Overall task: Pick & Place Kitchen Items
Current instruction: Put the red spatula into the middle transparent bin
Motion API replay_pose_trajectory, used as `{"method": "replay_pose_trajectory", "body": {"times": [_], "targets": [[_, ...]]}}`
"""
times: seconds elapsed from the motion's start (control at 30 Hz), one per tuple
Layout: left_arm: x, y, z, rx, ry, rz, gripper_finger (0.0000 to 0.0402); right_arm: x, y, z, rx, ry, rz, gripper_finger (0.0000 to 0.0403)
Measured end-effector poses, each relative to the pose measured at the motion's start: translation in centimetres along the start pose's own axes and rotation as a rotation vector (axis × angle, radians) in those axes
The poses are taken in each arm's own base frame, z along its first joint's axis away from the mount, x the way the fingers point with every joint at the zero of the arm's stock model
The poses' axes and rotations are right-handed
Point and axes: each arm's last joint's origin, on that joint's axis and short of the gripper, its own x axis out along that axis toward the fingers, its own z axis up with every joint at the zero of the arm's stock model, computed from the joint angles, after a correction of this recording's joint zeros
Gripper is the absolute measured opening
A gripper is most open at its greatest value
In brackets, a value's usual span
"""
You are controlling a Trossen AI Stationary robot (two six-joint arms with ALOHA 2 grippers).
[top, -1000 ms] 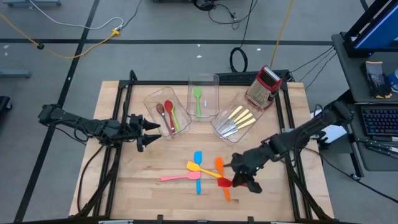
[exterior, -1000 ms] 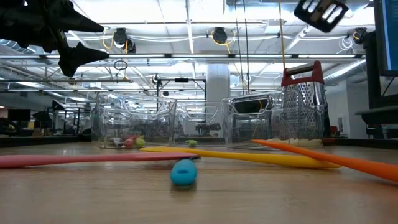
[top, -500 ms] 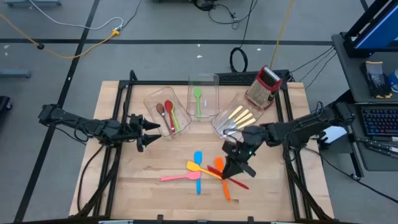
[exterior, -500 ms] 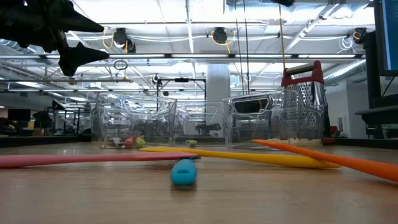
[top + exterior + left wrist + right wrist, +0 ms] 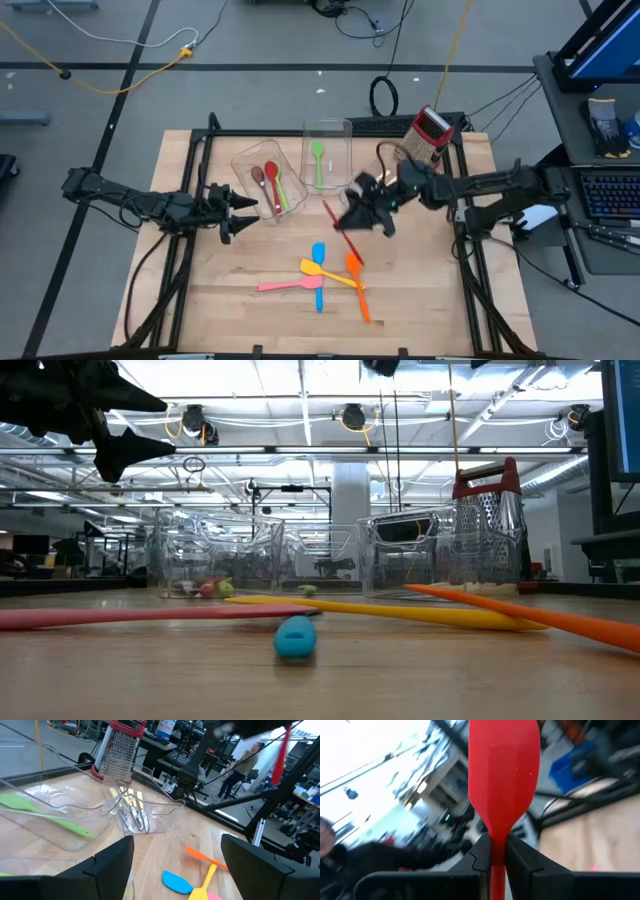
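High view: right pincer [image 5: 358,205] clenched on red spatula [image 5: 341,231], aloft at centre of counter [image 5: 440,300], beside cutlery bin [image 5: 352,195]. Slim, light; flat blade likely flexible, so neck grip suits. Left pincer [image 5: 246,213] released, idle at 9 o'clock. Blue [image 5: 318,255], yellow [image 5: 322,270], orange [image 5: 354,266], pink [image 5: 285,285] spatulas lie at 6 o'clock.

Grater [image 5: 119,747] behind bin w/ cutlery [image 5: 134,815]; green spatula [image 5: 209,859] nearby
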Motion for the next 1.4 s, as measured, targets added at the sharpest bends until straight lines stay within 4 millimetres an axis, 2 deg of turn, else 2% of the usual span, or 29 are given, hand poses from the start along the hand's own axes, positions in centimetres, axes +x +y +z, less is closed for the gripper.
{"method": "replay_pose_trajectory", "body": {"times": [0.37,0.7,1.0,1.17,1.4], "targets": [[0.0,0.0,0.0,0.012,-0.001,0.002,0.0306,-3.8,-3.4,4.5,-0.07,-0.349,-0.276,0.0021],[0.0,0.0,0.0,0.026,-0.001,0.003,0.0306,-5.7,-4.8,6.1,-0.231,-0.603,-0.614,0.0021],[0.0,0.0,0.0,0.027,-0.001,0.003,0.0306,-5.6,-5.9,6.0,-0.336,-0.684,-0.85,0.0021],[0.0,0.0,0.0,0.034,-0.001,0.004,0.0306,-5.0,-7.6,5.8,-0.318,-0.673,-0.928,0.0021],[0.0,0.1,0.0,0.081,-0.003,0.015,0.0306,-3.4,-9.3,7.4,-0.332,-0.587,-1.085,0.0021]]}}
